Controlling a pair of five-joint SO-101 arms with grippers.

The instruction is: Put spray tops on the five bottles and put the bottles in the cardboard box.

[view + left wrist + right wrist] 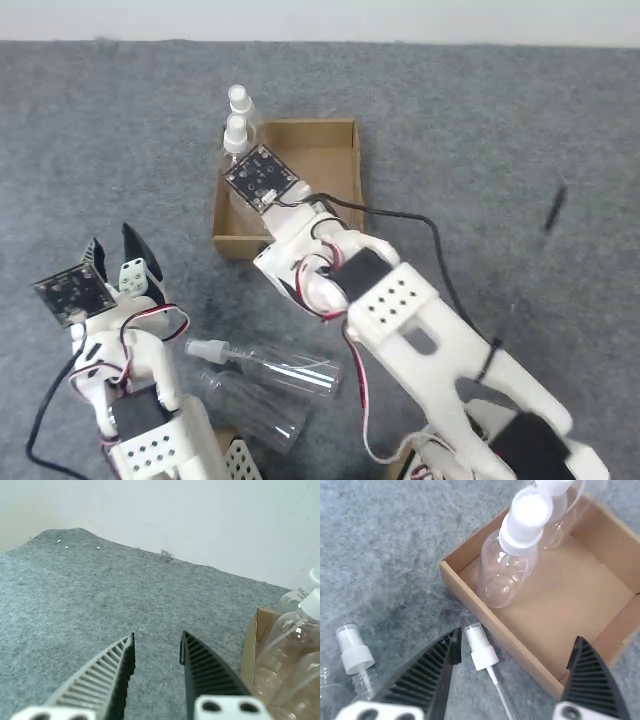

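The cardboard box [330, 150] sits at the middle back of the grey mat. Two clear bottles with white spray tops [236, 134] stand upright in its far left corner, seen close in the right wrist view as bottles [506, 575]. My right gripper [516, 645] hangs open wide above the box's near wall [470, 600]. A loose spray top [481, 649] lies on the mat just outside that wall. My left gripper [112, 240] is open over bare mat at the left, and its wrist view shows the same gripper [157, 637] holding nothing.
Two more clear bottles lie on their sides near the front: one bottle [285, 367] wears a spray top [207, 349], the other bottle [250, 405] lies beside it. A thin black object [555, 208] lies at the right. Open mat stretches to the left and right.
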